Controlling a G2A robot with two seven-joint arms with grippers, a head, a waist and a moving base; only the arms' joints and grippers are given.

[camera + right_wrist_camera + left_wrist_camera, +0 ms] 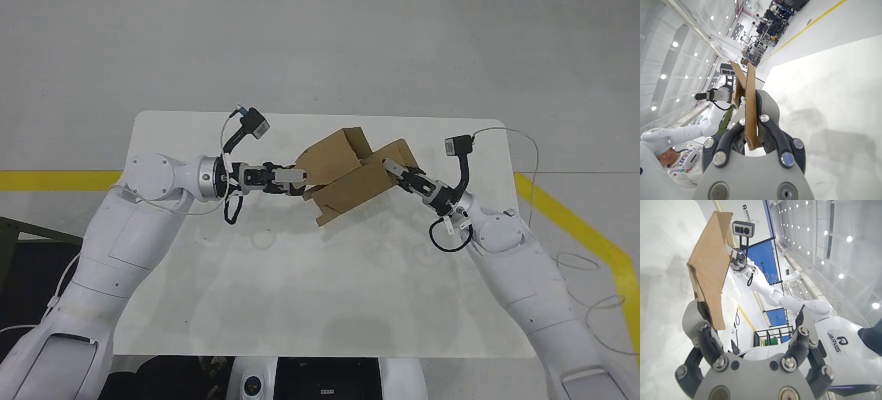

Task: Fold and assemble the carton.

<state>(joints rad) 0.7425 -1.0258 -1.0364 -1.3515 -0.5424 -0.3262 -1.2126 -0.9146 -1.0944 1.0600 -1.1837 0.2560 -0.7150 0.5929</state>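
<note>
Carton [350, 170]: brown corrugated board, partly opened, apparently lifted off the table [300, 300] over its far middle, between the 2 arms. Right gripper [752, 113] had its jaws clamped on 1 panel edge. Left gripper [751, 308] had jaws spread wide, 1 finger against a flap at the opposite end, the other clear of it.

We judged the board light, stiff across its panels but quick to hinge at the scores, so a 1-sided hold could let it swing. Best taken flat on a panel near a crease, not on a loose flap corner. Cut edges looked rough and likely to crush under a hard pinch.

Open table lay toward the robot; the far edge was close.
</note>
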